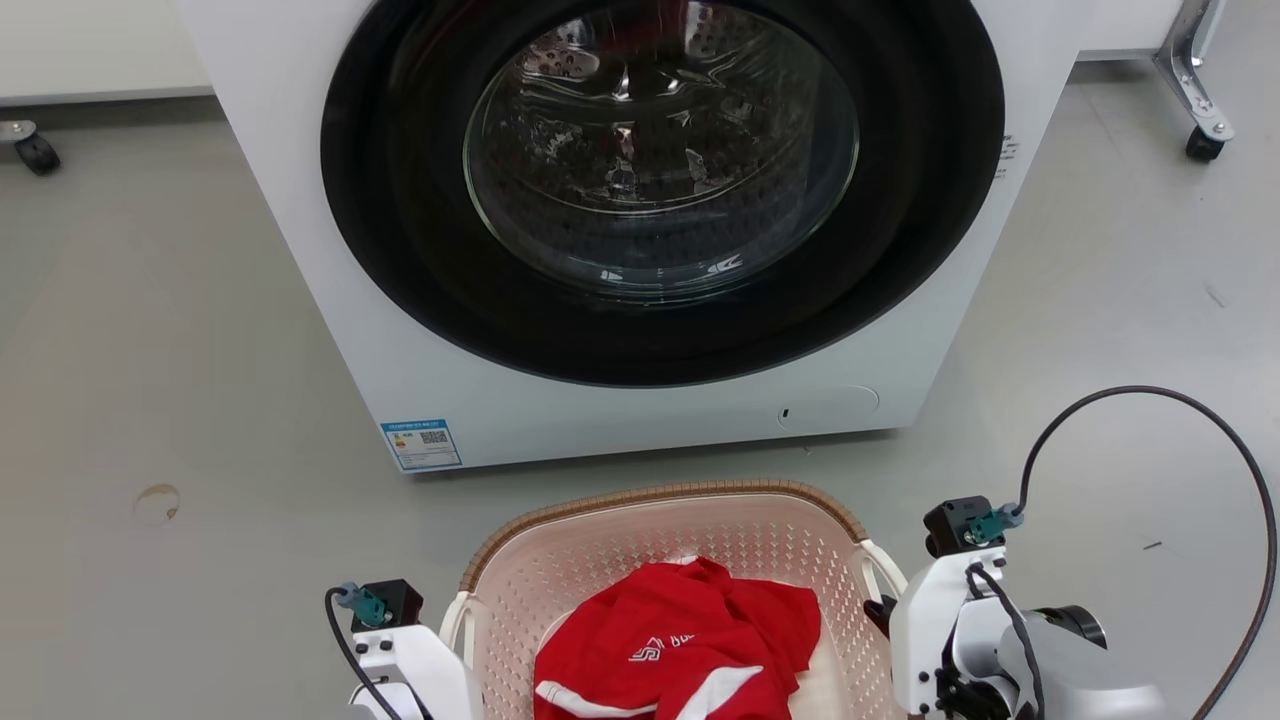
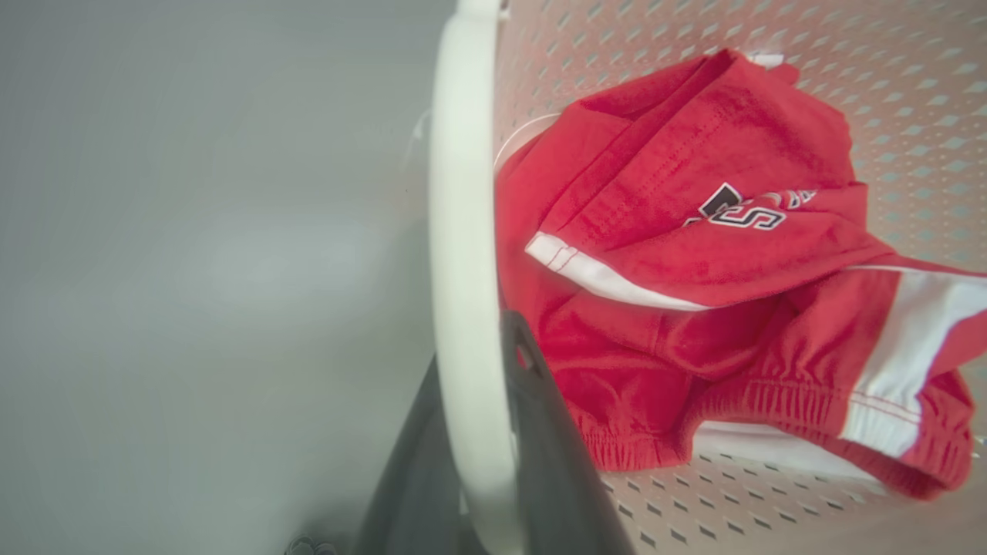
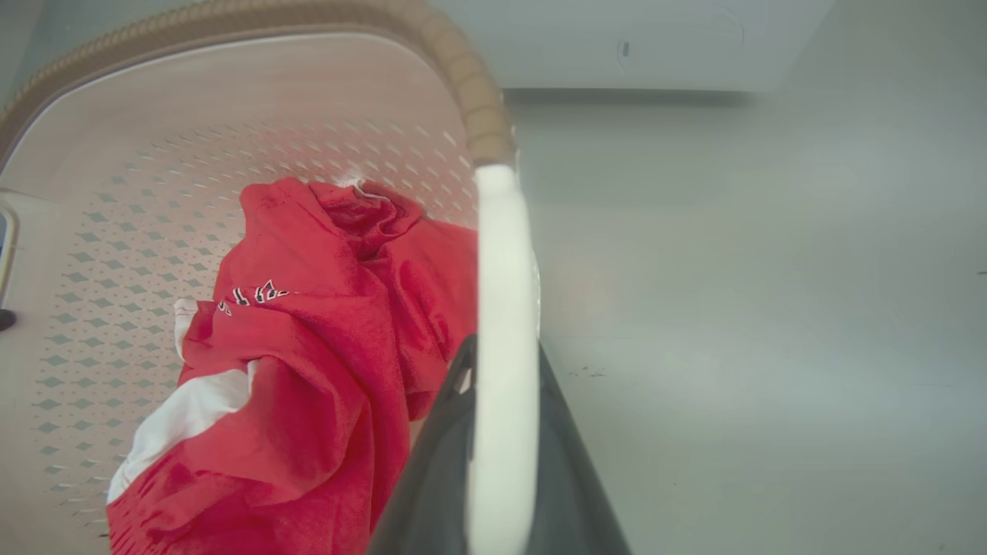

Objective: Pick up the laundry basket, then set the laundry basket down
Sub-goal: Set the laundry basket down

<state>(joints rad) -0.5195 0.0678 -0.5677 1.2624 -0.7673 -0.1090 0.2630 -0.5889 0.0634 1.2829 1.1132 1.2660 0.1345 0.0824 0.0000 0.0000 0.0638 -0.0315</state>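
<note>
Gripping: the left hand (image 2: 474, 351) is clamped on the white left handle (image 2: 461, 216) of the laundry basket (image 1: 660, 494), one dark finger on each side of the bar. The right hand (image 3: 505, 354) is closed the same way on the white right handle (image 3: 501, 254).
Basket position: low over the grey floor (image 1: 150, 330), directly in front of the washing machine (image 1: 600, 420). It is near the machine but not touching it, and sits between the robot's two wrists at the bottom of the head view.
Contents: a red garment (image 1: 690, 620) with white panels lies crumpled on the basket's bottom.
Done: both handles are taken, so the grasping part of the pick-up looks complete.
Unclear: the underside is hidden, so I cannot tell whether the base rests on the floor or hangs just above it. The lift may or may not have begun.
Left: raising the basket clear if that is not yet done, then lowering it and opening both hands.
Machine label: a blue-bordered sticker (image 1: 422, 444) at the lower left of the machine's front carries a square code and lines of print, too small to read.
Machine side: small dark marks (image 1: 1008, 155) near the right edge, illegible.
Garment writing: white lettering with a dark outline. In the left wrist view a large "S" (image 2: 744, 216) can be read, and the letters beside it are lost in the folds. The head view gives a white emblem and a few partial letters, not legible.
Brand: none can be made out.
</note>
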